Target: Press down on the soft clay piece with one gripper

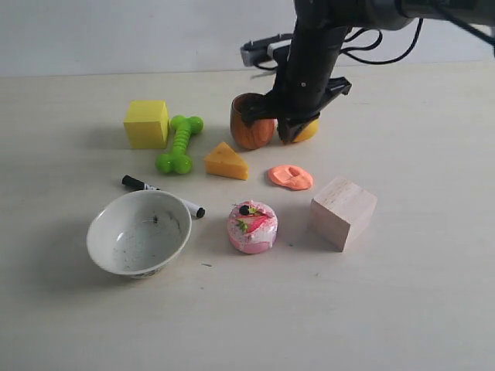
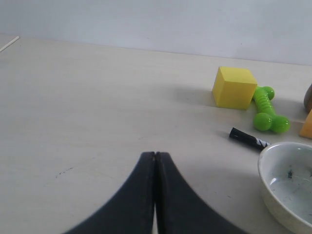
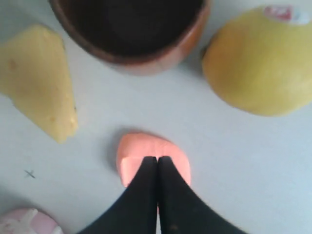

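Observation:
The soft clay piece (image 1: pixel 291 177) is a flat salmon-orange blob with a dent on top. It lies on the table between the cheese wedge (image 1: pixel 226 161) and the wooden block (image 1: pixel 343 212). My right gripper (image 1: pixel 288 136) is shut and empty, raised above the table just behind the clay, with a gap showing between them. In the right wrist view its closed tips (image 3: pixel 157 158) overlap the clay (image 3: pixel 139 151). My left gripper (image 2: pixel 155 155) is shut on nothing over bare table and is out of the exterior view.
A brown cup (image 1: pixel 251 124) and a lemon (image 1: pixel 309 130) stand right behind the right gripper. A pink cake (image 1: pixel 252 226), white bowl (image 1: pixel 139 232), black marker (image 1: pixel 162 195), green bone toy (image 1: pixel 179 144) and yellow cube (image 1: pixel 146 123) lie to the left and front.

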Available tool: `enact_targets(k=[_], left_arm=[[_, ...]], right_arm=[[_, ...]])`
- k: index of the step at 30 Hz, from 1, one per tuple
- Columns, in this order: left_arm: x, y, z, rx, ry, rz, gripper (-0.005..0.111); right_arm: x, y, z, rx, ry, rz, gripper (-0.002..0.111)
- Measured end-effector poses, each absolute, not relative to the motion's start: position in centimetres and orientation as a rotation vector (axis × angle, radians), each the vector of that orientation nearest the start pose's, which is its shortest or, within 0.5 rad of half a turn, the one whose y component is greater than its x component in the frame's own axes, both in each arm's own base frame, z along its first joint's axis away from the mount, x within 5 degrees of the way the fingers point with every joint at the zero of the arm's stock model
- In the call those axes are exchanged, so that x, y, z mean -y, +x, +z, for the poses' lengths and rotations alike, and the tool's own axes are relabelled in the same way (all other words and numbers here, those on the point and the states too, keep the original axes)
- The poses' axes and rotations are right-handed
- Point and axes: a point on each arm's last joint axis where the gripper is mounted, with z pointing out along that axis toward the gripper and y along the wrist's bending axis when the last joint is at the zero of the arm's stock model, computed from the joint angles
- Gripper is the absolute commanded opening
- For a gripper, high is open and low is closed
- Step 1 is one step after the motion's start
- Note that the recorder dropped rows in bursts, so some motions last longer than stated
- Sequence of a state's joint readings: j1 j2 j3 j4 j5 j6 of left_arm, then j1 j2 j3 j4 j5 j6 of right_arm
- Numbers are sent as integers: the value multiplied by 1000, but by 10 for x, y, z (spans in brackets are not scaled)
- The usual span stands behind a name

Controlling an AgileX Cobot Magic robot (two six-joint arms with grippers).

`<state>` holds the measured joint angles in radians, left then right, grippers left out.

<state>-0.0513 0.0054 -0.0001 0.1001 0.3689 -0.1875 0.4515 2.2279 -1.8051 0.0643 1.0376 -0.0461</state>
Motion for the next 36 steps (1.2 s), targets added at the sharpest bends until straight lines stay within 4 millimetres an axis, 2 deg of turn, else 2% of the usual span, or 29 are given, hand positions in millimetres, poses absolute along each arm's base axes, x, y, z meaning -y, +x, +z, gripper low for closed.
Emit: enact_targets(k=[3,6,8,17,22,24,29,36], left_arm=[[-1,53,180,-1855,-65,-68,0],[-1,53,180,-1855,-65,-68,0],[-1,53,180,-1855,-65,-68,0],[-1,53,180,-1855,-65,-68,0],[-1,53,180,-1855,-65,-68,0],[-1,53,180,-1855,-65,-68,0],[-1,53,180,-1855,-65,-68,0],[-1,53,180,-1855,-65,-68,0]], right_arm=[[-205,409,199,-2749,-604,204,0],[-198,393,215,-2636,-525,260,0],[-188,375,230,-2558,-472,287,0],[-140,282,254,-2355,-378,330,0],[-120,240,296,-2186,-352,374,0],[-114,229,312,-2133,-345,387,0],[-104,207,337,-2053,-335,412,0],[-97,189,355,-1984,-311,450,0]])
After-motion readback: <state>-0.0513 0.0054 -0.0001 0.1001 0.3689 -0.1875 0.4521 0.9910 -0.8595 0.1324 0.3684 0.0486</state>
